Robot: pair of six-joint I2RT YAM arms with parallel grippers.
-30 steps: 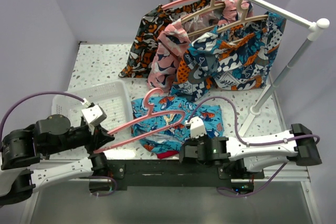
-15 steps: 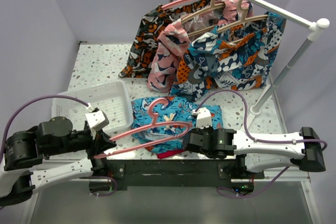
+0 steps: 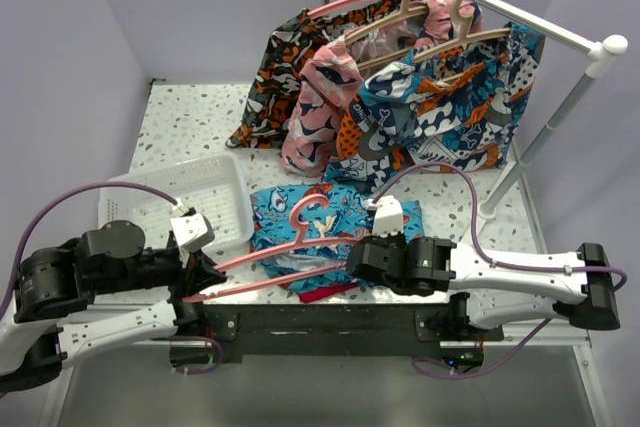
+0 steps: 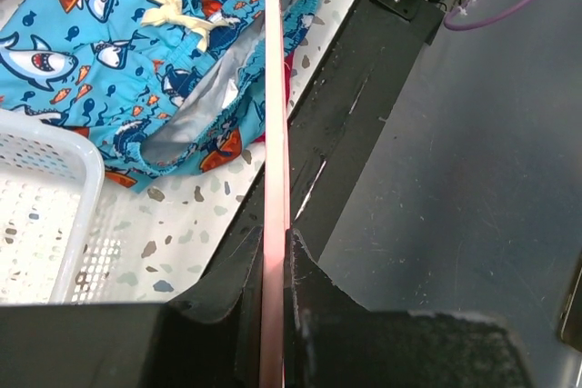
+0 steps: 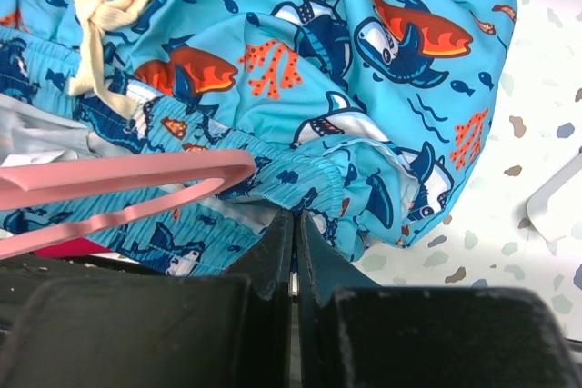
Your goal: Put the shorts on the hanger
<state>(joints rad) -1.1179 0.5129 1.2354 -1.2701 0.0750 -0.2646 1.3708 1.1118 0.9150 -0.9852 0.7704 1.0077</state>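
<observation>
Left gripper [image 4: 273, 244] clamps one end of the hanger [image 4: 275, 88], which reaches ahead over the shorts [image 5: 382, 88]. Right gripper [image 5: 291, 224], jaws nearly together, sits at their edge. Threading looks barely begun.

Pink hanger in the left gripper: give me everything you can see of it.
Slim, smooth pink plastic hanger: curved hook, thin sloping arms, straight lower bar. The left gripper fingers are shut on one end, by the front edge of the table. From there it slants across the shorts, its rounded far end over their waistband. No fabric hangs on it yet.
</observation>
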